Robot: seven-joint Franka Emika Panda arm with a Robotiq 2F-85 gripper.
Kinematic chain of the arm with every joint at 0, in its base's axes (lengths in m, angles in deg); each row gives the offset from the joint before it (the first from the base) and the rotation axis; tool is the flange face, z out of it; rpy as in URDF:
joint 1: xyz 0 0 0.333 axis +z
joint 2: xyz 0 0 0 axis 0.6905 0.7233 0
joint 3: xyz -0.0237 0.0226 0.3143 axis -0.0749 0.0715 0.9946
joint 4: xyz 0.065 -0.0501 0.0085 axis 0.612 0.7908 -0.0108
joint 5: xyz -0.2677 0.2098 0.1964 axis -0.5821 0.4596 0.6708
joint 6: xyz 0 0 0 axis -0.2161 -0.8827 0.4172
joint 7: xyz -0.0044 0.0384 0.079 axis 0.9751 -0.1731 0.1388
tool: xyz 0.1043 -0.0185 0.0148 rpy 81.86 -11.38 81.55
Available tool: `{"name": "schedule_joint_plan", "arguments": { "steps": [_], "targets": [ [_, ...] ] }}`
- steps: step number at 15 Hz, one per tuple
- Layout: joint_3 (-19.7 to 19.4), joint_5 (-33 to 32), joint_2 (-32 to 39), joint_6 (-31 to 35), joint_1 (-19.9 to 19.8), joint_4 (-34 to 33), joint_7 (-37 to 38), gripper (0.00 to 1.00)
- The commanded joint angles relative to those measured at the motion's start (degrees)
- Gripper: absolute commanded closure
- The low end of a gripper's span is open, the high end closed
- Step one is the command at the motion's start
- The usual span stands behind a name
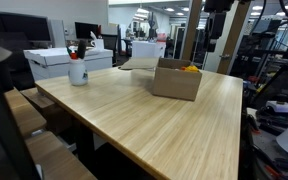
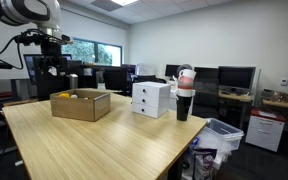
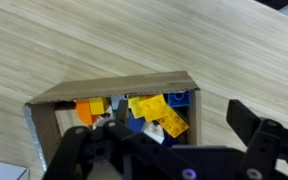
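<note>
The box (image 1: 176,82) stands open on the table (image 1: 164,130), yellow and orange pieces (image 1: 190,69) at its rim; well apart, a white cup (image 1: 78,72) holds pens (image 1: 75,51), a white case (image 1: 54,60) behind it; my arm (image 1: 218,6) is a dark shape at top.

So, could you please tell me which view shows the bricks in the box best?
The wrist view: it looks down into the cardboard box, showing yellow, orange and blue bricks. Both exterior views show only a sliver of them above the rim.
</note>
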Motion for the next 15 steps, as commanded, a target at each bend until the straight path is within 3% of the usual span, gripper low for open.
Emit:
{"name": "schedule_joint_plan", "arguments": {
  "steps": [1,5,10,14,15],
  "targets": [
    [-0.14,2.69,2.94,4.67,1.24,-1.33,-4.48,0.00],
    [0.51,6.54,6.02,10.71,2.76,-0.77,-6.20,0.00],
    [2.80,3.98,6.54,18.89,1.86,3.56,-2.83,0.00],
    [4.14,1.12,6.41,19.61,0.83,5.17,0.12,0.00],
    [3.00,3.62,6.98,18.60,2.06,4.16,-2.67,0.00]
  ]
}}
